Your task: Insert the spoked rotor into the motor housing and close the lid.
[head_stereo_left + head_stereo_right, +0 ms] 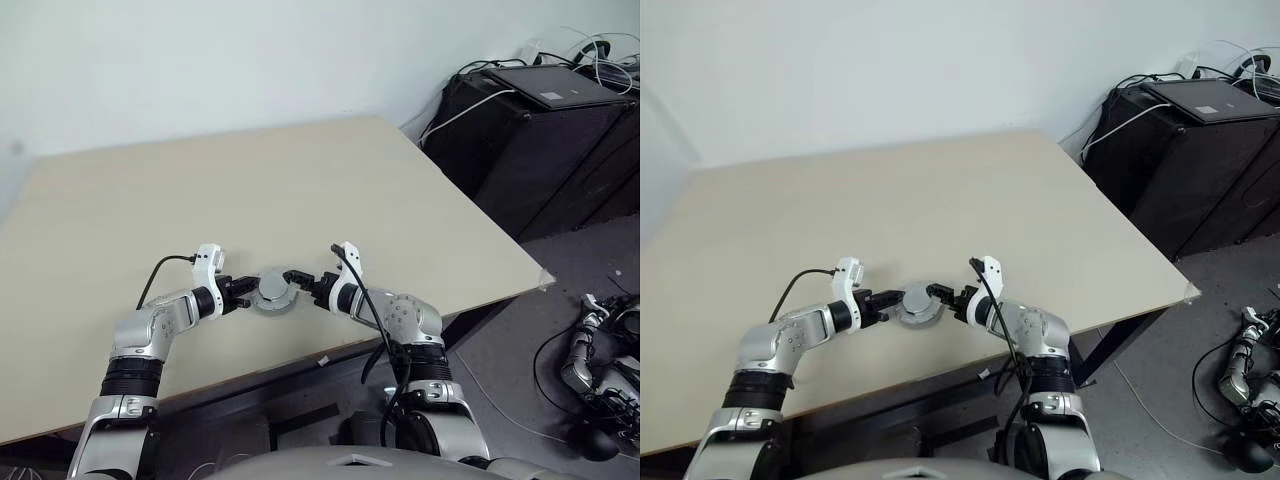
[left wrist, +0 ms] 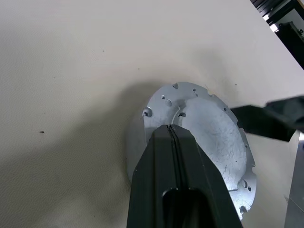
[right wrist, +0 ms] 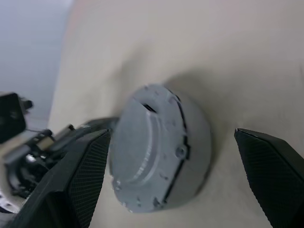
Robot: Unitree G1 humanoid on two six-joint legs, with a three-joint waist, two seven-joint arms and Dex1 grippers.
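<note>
The lid (image 1: 272, 289) sits flat on the motor housing (image 3: 190, 156) at the bench (image 1: 300, 190) front edge, between both arms: clenched left gripper (image 2: 172, 135) pressing its top, right gripper (image 3: 190, 161) released, straddling it.

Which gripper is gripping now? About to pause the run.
Left gripper: shut, fingers pressed together against the lid.
Right gripper: open, its fingers either side of the lid, not clamped.
</note>
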